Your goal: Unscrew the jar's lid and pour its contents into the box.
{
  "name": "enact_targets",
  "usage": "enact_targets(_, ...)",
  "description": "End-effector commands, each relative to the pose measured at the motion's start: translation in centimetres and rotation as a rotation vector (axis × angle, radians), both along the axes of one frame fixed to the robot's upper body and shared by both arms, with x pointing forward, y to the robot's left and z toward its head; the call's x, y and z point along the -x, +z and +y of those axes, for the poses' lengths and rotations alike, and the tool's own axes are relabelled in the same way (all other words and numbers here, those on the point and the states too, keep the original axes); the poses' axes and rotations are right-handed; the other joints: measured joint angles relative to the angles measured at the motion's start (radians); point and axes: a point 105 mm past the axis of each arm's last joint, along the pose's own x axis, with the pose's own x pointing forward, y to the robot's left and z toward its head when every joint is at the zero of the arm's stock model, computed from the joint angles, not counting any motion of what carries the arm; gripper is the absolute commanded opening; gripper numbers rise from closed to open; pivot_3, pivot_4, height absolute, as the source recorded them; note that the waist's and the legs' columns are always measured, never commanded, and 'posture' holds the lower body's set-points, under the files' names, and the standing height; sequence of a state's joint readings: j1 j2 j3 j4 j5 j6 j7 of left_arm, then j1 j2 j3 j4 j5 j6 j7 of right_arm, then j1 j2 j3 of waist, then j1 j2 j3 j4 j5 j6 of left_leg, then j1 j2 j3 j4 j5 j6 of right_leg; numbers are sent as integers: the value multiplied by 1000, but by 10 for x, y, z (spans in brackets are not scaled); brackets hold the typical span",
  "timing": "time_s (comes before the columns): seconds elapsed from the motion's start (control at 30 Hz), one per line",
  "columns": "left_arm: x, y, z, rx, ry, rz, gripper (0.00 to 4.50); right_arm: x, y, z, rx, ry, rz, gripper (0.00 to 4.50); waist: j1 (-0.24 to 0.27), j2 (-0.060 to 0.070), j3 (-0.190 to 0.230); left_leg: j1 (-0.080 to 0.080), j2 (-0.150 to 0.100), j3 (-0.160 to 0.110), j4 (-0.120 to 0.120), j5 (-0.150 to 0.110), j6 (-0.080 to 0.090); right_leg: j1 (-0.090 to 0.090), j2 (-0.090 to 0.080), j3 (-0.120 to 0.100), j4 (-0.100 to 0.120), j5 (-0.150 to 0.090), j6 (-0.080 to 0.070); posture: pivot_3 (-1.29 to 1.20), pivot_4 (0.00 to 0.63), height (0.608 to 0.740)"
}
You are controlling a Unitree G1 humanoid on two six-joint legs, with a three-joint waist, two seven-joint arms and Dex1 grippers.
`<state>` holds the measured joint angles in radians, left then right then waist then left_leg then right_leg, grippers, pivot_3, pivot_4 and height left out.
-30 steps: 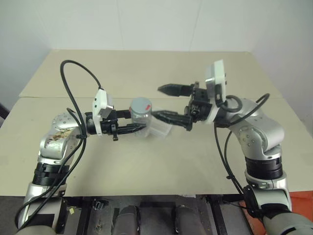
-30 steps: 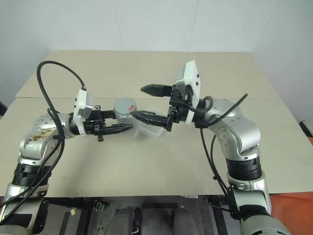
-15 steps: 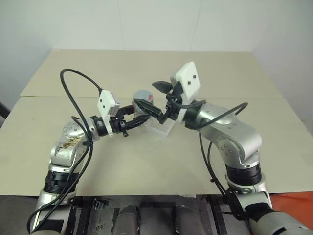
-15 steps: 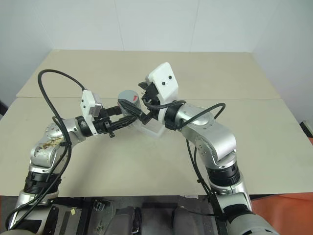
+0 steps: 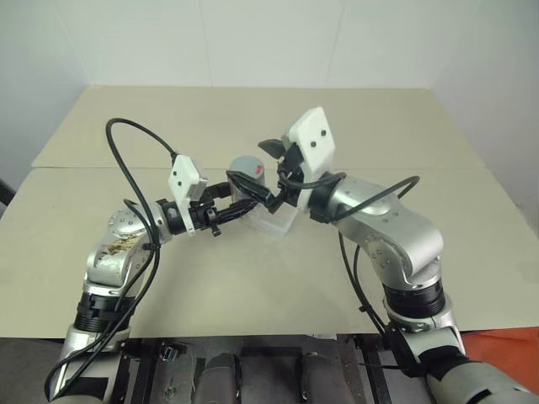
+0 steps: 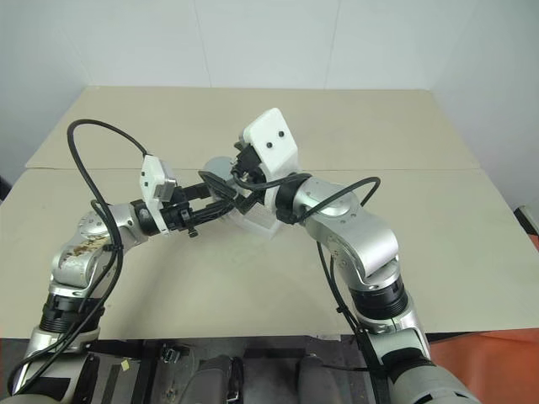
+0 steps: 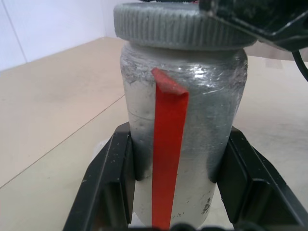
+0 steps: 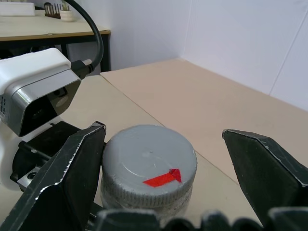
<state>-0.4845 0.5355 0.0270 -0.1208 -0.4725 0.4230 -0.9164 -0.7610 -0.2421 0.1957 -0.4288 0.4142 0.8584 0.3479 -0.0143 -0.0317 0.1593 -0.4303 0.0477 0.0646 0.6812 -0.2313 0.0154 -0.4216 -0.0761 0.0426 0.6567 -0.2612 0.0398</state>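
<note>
Left jaws clamp the red-striped grey jar [image 7: 183, 139]; right jaws gape around its lid [image 8: 149, 171]

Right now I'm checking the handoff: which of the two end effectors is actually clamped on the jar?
The left end effector: its black fingers press both sides of the jar. The right end effector stands open around the lid, one finger clear of it.

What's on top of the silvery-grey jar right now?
The ribbed grey round lid with a red mark, still on the silvery-grey jar. The lid covers the inside, so the contents can't be seen.
</note>
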Motion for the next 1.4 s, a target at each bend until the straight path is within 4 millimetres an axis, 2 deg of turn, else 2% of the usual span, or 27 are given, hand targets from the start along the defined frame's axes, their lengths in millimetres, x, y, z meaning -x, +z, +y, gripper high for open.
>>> enact_targets(0.03,2,14,0,5,-12,-46,1962,4,8,0,3,-3,-45,4465,0,0,0,0,0,0,0,0,0,0,0,0,0,0,0,0,150,740)
enact_targets(0.4,5,17,7,-4,-23,-45,1962,0,2,-15,43,-39,-45,4465,0,0,0,0,0,0,0,0,0,0,0,0,0,0,0,0,150,740)
enact_targets(1.4,10,19,10,-11,-60,-43,1962,0,4,-52,47,-61,-61,4465,0,0,0,0,0,1,0,0,0,0,0,0,-2,0,0,0,150,740)
